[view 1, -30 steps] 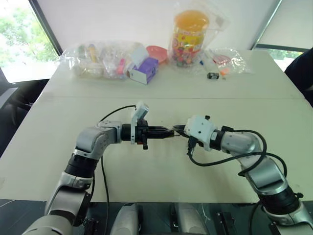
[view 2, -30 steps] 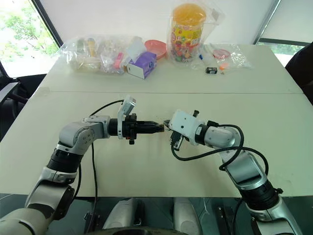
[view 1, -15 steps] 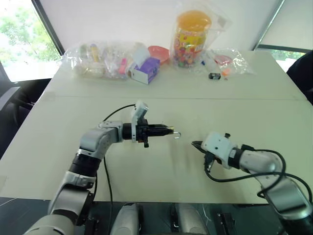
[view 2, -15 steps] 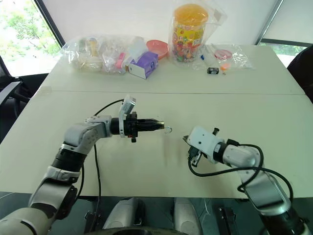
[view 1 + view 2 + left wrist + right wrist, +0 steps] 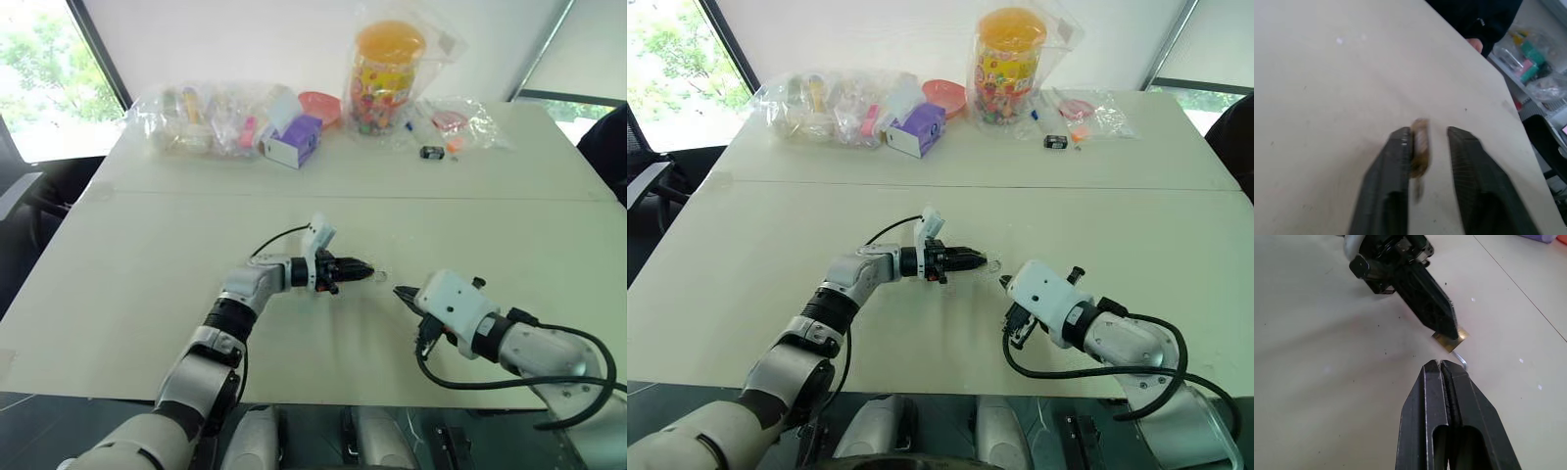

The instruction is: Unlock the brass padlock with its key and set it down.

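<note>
step: setting down, judged | left gripper (image 5: 1422, 142) low over the table (image 5: 147, 245), fingers parted, brass padlock (image 5: 1450, 339) at their tips, near the surface | right gripper (image 5: 1442, 366) pressed together, just beside | next: lift the left gripper clear

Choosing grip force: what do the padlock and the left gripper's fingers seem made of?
Brass padlock: likely brass, a golden, faintly shiny block, with a thin silvery shackle, apparently steel. Left gripper fingers: matte black, fine ribbed pads, probably plastic or rubber.
</note>
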`<state>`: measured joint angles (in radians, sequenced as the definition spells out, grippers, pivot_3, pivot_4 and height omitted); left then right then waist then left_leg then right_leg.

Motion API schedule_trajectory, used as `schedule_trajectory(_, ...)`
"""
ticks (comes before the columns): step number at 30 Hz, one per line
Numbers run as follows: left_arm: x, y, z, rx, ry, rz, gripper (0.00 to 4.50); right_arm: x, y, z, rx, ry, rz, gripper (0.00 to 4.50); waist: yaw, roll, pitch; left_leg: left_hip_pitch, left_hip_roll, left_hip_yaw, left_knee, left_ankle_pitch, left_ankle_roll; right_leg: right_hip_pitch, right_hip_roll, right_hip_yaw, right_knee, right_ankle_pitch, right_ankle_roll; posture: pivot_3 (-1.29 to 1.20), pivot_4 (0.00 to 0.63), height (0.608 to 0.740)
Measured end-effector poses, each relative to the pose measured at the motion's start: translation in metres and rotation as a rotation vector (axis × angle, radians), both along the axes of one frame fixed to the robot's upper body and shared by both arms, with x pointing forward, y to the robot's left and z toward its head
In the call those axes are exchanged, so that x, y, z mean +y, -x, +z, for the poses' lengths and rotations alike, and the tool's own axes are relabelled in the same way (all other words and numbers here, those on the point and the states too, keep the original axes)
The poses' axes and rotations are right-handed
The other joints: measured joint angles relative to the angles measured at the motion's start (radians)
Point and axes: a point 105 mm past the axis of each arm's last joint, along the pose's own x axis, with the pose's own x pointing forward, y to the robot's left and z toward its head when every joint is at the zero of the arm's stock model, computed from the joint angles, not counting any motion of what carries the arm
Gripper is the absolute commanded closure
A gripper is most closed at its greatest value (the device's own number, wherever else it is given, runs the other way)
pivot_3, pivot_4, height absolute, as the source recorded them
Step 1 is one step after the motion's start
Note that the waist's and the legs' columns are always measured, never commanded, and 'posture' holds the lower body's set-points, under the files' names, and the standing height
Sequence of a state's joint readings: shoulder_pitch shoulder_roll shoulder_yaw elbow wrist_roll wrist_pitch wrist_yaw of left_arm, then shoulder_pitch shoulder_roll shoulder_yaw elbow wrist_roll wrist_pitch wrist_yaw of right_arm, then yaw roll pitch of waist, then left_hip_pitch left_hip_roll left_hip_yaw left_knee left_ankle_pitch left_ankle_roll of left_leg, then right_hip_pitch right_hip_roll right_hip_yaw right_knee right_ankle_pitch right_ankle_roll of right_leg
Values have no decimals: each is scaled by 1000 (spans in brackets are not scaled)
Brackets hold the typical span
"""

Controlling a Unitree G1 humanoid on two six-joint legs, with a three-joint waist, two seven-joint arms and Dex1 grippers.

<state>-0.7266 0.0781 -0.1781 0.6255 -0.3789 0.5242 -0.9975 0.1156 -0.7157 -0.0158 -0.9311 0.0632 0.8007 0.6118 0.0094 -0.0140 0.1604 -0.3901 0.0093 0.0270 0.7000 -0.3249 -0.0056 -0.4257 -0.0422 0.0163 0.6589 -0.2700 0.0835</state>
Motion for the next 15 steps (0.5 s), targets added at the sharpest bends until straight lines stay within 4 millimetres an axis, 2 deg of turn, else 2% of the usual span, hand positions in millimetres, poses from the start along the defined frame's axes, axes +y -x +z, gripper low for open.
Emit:
schedule_trajectory(3,3,0,5,-38,3,-28,212,0,0,1,-5,0,-4,4500,0,0,0,1,0,0,0,0,0,0,0,0,0,0,0,0,150,735)
schedule_trajectory(4,7,0,7,-55,-2,-32,47,0,-1,1,-6,1,-5,4500,-2,0,0,1,0,0,0,0,0,1,0,0,0,0,0,0,150,735)
schedule_trajectory(10,60,2,10,-128,-87,-15,47,-5,0,0,6,35,0,4500,-22,0,0,1,2,0,-1,0,0,0,1,1,1,0,0,0,150,735)
schedule_trajectory(15,83,21,22,-206,-128,-46,47,-11,2,2,33,63,27,4500,-14,0,0,1,1,0,0,0,0,1,-1,1,0,0,0,0,150,735)
